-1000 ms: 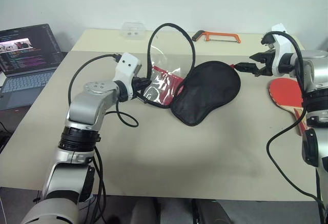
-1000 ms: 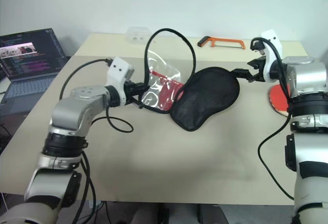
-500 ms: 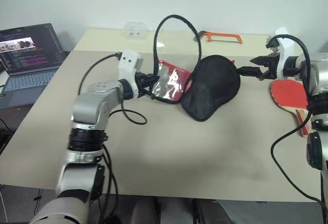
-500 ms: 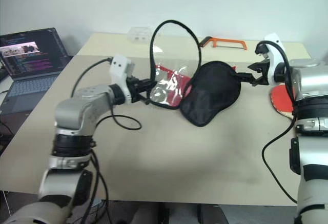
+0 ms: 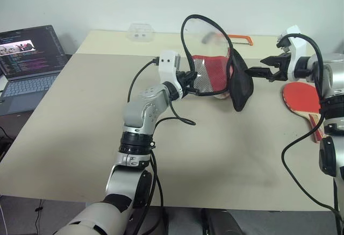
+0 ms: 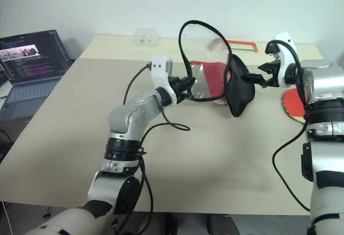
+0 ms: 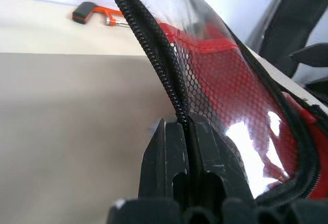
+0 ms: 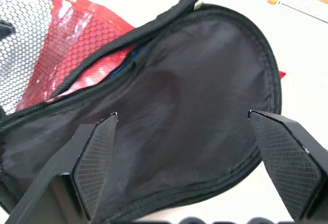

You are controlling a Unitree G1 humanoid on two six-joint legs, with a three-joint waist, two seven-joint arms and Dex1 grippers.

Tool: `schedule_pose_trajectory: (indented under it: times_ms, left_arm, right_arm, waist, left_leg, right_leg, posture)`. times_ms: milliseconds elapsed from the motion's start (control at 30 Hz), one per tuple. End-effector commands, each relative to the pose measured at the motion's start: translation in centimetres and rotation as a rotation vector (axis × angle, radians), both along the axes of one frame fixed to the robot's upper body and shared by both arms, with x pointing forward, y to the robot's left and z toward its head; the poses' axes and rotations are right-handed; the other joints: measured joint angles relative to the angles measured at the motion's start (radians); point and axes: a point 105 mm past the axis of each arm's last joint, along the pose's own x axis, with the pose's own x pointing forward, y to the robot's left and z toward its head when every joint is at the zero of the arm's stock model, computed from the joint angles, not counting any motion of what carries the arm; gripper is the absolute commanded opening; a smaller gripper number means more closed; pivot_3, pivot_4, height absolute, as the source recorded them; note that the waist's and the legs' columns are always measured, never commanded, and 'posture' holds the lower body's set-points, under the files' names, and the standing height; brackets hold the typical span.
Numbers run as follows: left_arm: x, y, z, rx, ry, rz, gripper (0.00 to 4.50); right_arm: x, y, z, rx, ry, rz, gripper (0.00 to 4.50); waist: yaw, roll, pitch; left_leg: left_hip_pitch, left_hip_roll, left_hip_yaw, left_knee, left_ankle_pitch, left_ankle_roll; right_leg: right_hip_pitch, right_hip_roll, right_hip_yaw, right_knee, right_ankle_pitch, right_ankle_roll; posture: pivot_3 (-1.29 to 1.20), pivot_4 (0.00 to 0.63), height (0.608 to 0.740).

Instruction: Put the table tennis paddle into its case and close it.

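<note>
Above the middle of the beige desk (image 5: 80, 127), the left pincer (image 5: 189, 79) is clamped on the zip edge of the paddle-shaped soft case (image 5: 215, 73), a black fabric pouch with a red mesh panel under clear film. The case hangs unzipped, its piped edge arching up in a loop, its black half (image 5: 240, 87) drooping to the desk. In the left wrist view, both fingers (image 7: 169, 162) pinch the black zipper teeth. The right pincer (image 5: 257, 72) is spread wide, just beside the black half, gripping nothing. In the right wrist view, its fingertips (image 8: 97, 157) frame the dark lining. On the desk's right side lies the flat table tennis paddle (image 5: 302, 98) with a red rubber face and striped wooden handle, outside the case. An orange hacksaw (image 6: 244, 44) rests by the far edge; an open laptop (image 5: 27, 57) sits left.
</note>
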Motion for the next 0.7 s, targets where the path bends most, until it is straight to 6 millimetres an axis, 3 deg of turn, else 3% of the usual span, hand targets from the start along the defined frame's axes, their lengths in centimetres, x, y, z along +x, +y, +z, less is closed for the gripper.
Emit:
schedule_pose_trajectory:
  times_ms: [33,233,333,433,600,700]
  left_arm:
    - [0.2,-1.1,2.4,-0.075,-0.070,0.012,0.01]
    - [0.0,-3.0,3.4,-0.233,-0.062,-0.041,0.01]
    - [0.2,-4.0,2.9,-0.305,-0.003,-0.058,0.01]
    - [0.0,-5.5,1.6,-0.298,0.034,-0.086,0.01]
    - [-0.7,-7.6,-2.3,-0.182,0.122,-0.124,0.01]
    - [-1.3,-7.5,-2.9,-0.191,0.118,-0.143,0.01]
  right_arm:
    - [-0.2,0.1,2.5,0.013,-0.078,0.008,4.50]
    - [-0.1,-0.3,2.8,0.012,-0.089,-0.006,4.50]
    - [-0.1,-0.4,3.2,0.010,-0.100,-0.014,4.50]
    - [-0.1,-0.4,3.6,0.007,-0.111,-0.014,4.50]
    - [-0.1,-0.4,3.9,0.004,-0.118,-0.013,4.50]
    - [-0.1,-0.2,3.9,0.002,-0.118,-0.009,4.50]
  waist:
    - [0.001,0.000,0.000]
    - [0.001,0.000,0.000]
    - [-0.001,0.000,0.000]
    - [0.000,0.000,0.000]
    - [0.002,0.000,0.000]
    - [0.000,0.000,0.000]
  left_leg:
    - [0.000,0.000,0.000,0.000,0.000,0.000]
    - [0.000,0.000,0.000,-0.001,0.000,0.000]
    - [0.000,0.000,0.000,-0.001,0.000,0.000]
    - [0.000,-0.001,0.000,-0.001,0.000,0.000]
    - [0.000,-0.001,0.000,-0.001,0.000,0.000]
    - [0.000,-0.001,0.000,-0.002,0.000,0.000]
  right_leg:
    - [0.000,0.000,0.000,0.000,0.000,0.000]
    - [0.000,0.000,0.000,-0.001,0.000,0.000]
    - [0.000,0.000,0.000,-0.001,0.000,0.000]
    - [0.000,0.000,0.000,-0.001,0.000,0.000]
    - [0.000,0.000,0.000,-0.003,0.000,0.000]
    - [0.000,0.000,0.000,-0.003,0.000,0.000]
  posture:
    - [0.00,0.150,0.740]
    - [0.00,0.150,0.740]
    - [0.00,0.150,0.740]
    - [0.00,0.150,0.740]
    - [0.00,0.150,0.740]
    - [0.00,0.150,0.740]
